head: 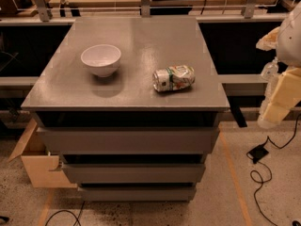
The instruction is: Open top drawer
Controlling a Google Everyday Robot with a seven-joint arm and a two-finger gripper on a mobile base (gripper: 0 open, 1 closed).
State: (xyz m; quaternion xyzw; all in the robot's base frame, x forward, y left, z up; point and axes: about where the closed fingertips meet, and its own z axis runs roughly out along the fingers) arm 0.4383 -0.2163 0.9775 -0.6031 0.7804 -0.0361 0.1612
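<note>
The top drawer [128, 140] is the widest grey front, just below the grey cabinet top [136, 46], with a dark gap above it. The medium drawer front [134, 172] and the narrowest front [137, 192] sit below it, each set further back. My arm comes in at the right edge, and the gripper [276, 108] hangs there, pale and yellowish. It is to the right of the cabinet, higher than the top drawer, and apart from it.
A white bowl [101, 59] and a crushed can [173, 77] lying on its side sit on the cabinet top. A cardboard box [35, 161] stands on the floor at the left. Black cables [258, 173] lie on the floor at the right. A railing and shelves run behind.
</note>
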